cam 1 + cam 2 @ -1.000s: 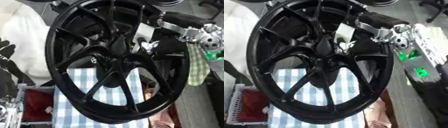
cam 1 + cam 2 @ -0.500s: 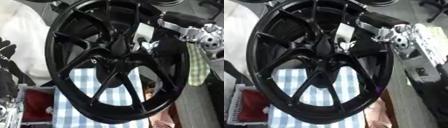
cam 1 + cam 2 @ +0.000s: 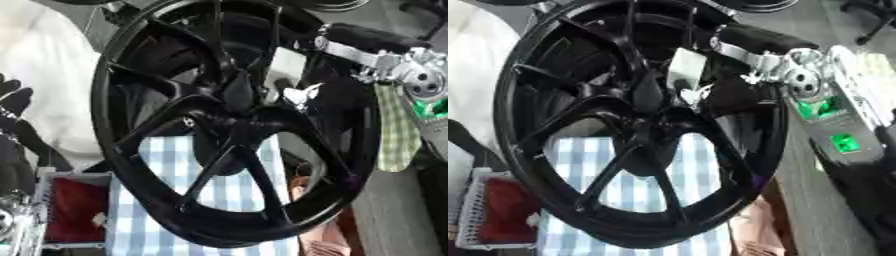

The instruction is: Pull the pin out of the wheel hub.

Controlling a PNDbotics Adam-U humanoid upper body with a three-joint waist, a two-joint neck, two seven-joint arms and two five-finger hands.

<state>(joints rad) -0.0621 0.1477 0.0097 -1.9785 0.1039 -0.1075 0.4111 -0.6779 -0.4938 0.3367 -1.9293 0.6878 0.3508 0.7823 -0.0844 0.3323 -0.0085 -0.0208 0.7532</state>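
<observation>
**Wheel hub upright, right arm reaching in over the spokes**

The wheel hub [image 3: 232, 125], a large black spoked rim, stands on edge and fills the middle of both views. No pin can be made out on it. In front of and below the rim lies a blue-and-white checked cloth [image 3: 144, 215], seen through the lower spokes. Just left of the cloth, low beside the rim, sits a white wire basket [image 3: 474, 215] with something dark red in it. At the picture's left edge the robot's left hand [image 3: 13, 97] shows, black, fingers pointing up and relaxed, holding nothing. In front of the spokes, right of the rim's centre, the right hand [image 3: 302, 95] appears only as a pale, blurred shape beside a white rectangular piece [image 3: 684, 67]; whether its fingers are closed cannot be told. Its black-and-silver arm [image 3: 763, 47] comes in from the rim's upper right.
</observation>
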